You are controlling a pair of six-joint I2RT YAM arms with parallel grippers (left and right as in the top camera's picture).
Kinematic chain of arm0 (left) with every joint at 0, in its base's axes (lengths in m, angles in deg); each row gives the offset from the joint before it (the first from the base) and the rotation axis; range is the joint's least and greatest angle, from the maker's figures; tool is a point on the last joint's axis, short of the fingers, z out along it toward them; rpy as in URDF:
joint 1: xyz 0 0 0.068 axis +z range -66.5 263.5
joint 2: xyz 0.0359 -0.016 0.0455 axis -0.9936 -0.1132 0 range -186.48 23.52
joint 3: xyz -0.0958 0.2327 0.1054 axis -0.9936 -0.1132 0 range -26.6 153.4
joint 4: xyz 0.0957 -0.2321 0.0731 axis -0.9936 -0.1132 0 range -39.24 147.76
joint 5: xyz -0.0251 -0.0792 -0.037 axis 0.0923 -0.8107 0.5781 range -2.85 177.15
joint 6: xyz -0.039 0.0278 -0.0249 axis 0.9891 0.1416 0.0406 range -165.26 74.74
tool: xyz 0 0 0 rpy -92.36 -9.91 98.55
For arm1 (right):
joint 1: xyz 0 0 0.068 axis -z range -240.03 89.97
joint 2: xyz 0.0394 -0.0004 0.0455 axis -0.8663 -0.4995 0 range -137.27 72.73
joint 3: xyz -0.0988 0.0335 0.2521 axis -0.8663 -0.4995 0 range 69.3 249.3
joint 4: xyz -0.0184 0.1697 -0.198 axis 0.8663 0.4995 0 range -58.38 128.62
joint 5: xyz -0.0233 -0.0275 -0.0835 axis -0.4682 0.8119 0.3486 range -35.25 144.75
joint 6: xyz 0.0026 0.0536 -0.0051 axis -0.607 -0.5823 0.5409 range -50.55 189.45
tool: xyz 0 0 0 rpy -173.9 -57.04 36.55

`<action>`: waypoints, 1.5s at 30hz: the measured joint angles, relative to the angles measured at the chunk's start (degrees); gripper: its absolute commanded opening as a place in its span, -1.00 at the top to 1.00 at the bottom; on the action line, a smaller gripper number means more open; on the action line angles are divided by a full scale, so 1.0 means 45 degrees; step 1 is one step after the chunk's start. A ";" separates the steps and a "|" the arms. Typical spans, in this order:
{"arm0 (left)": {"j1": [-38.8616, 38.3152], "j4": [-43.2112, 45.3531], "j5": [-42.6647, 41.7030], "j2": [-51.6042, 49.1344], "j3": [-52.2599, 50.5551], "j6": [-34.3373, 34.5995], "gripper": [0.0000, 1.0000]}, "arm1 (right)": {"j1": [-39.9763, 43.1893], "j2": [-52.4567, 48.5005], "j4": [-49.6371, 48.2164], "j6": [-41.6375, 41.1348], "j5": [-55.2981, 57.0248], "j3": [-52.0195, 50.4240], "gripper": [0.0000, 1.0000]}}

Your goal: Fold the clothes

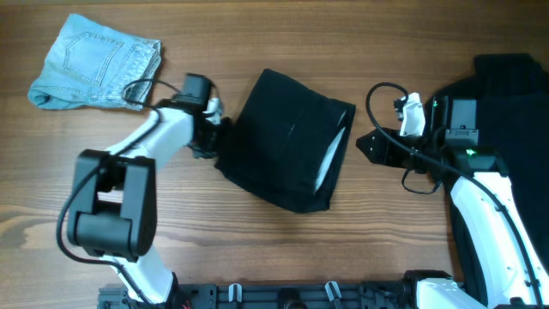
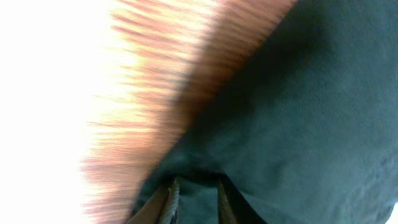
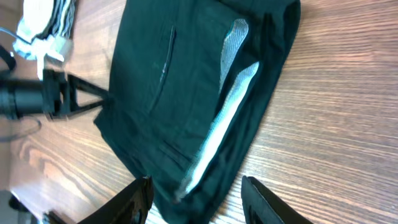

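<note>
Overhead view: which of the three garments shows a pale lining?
The black garment in the middle: a white strip shows along its right edge. The denim shorts at the top left and the dark pile at the right show none.

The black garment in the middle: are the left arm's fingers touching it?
Touching. The left wrist view shows the black garment right under the parted left fingers.

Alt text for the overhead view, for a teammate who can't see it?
A folded black garment lies centred; the left gripper is opening at its left edge, the right gripper hangs open off its right edge. Folded denim shorts lie upper left, another dark garment far right.
</note>
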 measured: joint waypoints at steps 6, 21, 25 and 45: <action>0.1457 -0.3963 -0.0874 0.0797 0.0899 -0.1477 0.30 | -0.0340 0.0000 0.0083 0.0617 -0.0141 0.0000 -0.05; -0.0350 0.1282 -0.0427 0.1375 -0.2025 0.2142 0.54 | -0.0345 0.0000 -0.0121 0.0656 -0.0325 0.0000 -0.18; 0.0442 0.4211 -0.0782 0.1073 -0.1739 0.3133 0.03 | -0.0345 -0.0005 -0.0121 0.0661 -0.0325 0.0000 -0.18; 0.1282 -0.4182 -0.4755 0.3099 -0.0306 0.0413 -1.00 | -0.1758 -0.7038 -0.5722 -0.4920 -0.0121 0.0816 0.81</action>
